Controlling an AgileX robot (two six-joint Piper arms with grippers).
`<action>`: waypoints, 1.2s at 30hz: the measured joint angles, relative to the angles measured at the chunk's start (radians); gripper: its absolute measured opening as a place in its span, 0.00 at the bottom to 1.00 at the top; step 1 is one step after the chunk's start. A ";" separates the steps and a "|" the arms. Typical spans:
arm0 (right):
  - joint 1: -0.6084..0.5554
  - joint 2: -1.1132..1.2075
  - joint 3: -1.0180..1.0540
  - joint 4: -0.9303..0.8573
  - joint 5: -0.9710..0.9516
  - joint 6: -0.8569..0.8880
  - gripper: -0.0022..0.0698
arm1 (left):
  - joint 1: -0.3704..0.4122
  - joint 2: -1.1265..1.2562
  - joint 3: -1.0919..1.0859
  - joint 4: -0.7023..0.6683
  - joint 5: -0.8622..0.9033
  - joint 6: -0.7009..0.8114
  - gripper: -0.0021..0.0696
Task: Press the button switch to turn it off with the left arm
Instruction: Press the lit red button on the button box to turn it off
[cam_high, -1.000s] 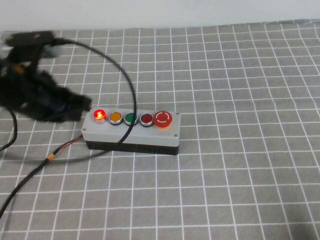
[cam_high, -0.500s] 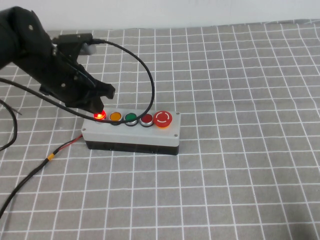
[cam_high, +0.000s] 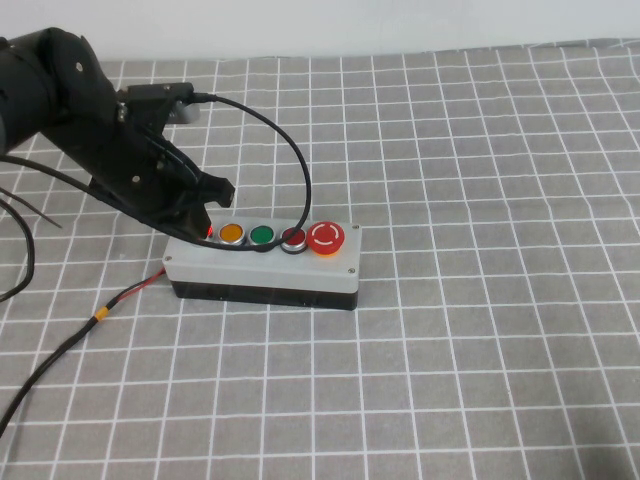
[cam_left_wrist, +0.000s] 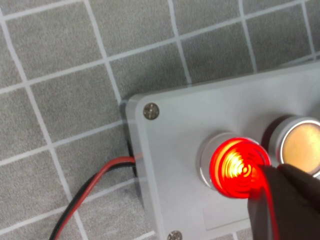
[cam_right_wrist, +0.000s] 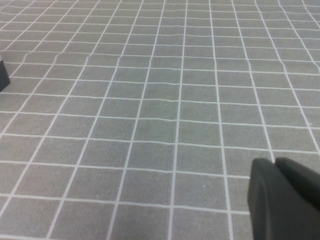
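Broadly, a grey surface (cam_high: 480, 150) ruled with white grid lines fills every view. The black left arm (cam_high: 80, 110) reaches in from the robot's left and slopes down to a grey switch box (cam_high: 270, 265) with a black base, which lies flat left of the middle of the surface. A black cable (cam_high: 280, 140) loops from the arm over the box top.

The left pincer (cam_high: 203, 226) is closed, its dark tips together with no gap. It holds nothing. Its tip rests on the lit red button (cam_left_wrist: 235, 167) at the left end of the box, and that button glows bright red. From above the pincer hides nearly all of the button.

The box carries four more buttons in a row: orange (cam_high: 231, 234), green (cam_high: 261, 235), dark red (cam_high: 293, 238), and a larger red knob (cam_high: 326, 238) at the right end.

The right pincer (cam_right_wrist: 275, 175), out of the high view, hangs closed and empty over bare grid.

A red and black wire pair (cam_high: 130, 293) leaves the box's left side.
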 joint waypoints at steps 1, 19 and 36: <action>0.000 0.000 0.000 0.000 0.000 0.000 0.01 | 0.000 0.000 -0.002 0.000 -0.002 0.000 0.02; 0.000 0.000 0.000 0.001 0.000 0.000 0.01 | 0.000 0.001 -0.003 0.012 -0.017 0.000 0.02; 0.000 0.000 0.000 0.001 0.000 0.000 0.01 | 0.000 0.001 -0.003 0.027 -0.021 0.000 0.02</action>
